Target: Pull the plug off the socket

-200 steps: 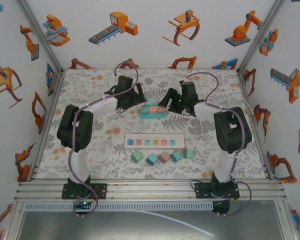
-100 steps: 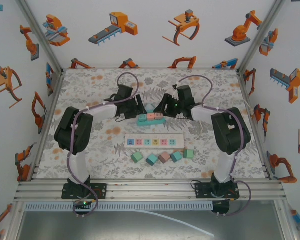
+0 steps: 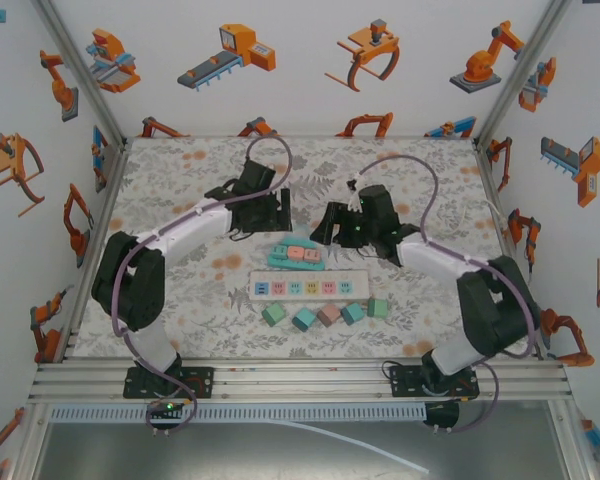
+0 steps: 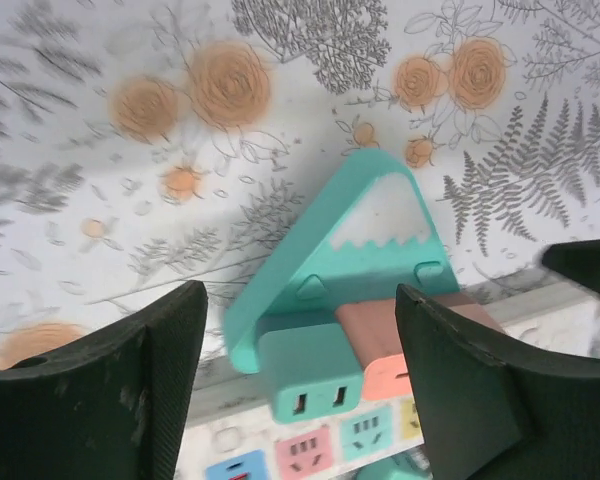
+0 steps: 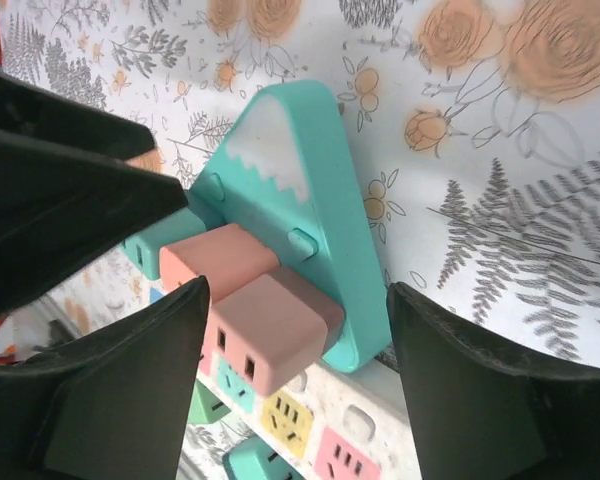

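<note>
Bright, even light casts only faint, soft shadows on the worktop (image 3: 210,300), and the left wrist view goes blurry toward its left edge.

In your left wrist view, a finger (image 4: 480,390) of the left gripper (image 4: 300,293) at 4 o'clock covers the right side of the salmon plug (image 4: 378,345), so you cannot see where it ends. The white power strip (image 4: 290,450) runs off the bottom edge at 6 o'clock, and a black shape (image 4: 590,265) at 3 o'clock is cut by the right edge. In your right wrist view a blurred black mass (image 5: 60,170) at 10 o'clock hides part of the teal plug (image 5: 145,248) — there the white power strip leaves the picture at 6 o'clock. From the top camera, the teal socket (image 3: 295,256) and its plugs are too small for you to tell how deep each sits — the seams are unreadable.
</note>
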`<action>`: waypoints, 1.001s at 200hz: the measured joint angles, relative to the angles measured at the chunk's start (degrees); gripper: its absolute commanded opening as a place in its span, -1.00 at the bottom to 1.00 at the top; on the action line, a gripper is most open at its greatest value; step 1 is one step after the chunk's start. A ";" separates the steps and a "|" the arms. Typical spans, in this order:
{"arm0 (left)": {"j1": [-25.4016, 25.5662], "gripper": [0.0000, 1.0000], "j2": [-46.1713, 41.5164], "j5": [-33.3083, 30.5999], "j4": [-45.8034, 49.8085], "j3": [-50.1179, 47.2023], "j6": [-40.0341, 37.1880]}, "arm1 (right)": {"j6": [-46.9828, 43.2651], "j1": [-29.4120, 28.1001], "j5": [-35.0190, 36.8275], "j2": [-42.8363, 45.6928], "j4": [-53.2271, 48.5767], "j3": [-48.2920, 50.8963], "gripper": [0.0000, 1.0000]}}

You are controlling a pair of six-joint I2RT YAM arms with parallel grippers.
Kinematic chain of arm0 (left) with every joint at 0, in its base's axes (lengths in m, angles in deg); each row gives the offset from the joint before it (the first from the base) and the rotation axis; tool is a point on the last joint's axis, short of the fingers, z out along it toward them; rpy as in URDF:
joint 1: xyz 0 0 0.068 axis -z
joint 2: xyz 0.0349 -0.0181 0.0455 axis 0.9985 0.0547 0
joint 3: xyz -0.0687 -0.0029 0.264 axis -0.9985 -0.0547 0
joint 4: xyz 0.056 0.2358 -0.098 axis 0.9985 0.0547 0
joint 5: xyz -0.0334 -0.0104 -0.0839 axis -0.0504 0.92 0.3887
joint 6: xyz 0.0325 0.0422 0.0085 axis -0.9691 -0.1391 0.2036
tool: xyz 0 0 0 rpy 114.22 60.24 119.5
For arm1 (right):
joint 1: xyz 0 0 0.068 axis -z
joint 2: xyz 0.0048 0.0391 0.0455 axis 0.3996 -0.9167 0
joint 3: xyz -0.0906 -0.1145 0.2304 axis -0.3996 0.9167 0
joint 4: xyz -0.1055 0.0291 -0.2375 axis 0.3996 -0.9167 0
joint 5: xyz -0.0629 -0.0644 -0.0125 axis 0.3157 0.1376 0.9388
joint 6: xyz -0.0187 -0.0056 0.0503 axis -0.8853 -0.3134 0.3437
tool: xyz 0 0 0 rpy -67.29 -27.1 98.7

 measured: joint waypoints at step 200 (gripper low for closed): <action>-3.21 0.39 17.16 16.41 8.85 13.60 -17.49 | -69.79 -6.60 -12.17 9.07 6.10 9.75 0.24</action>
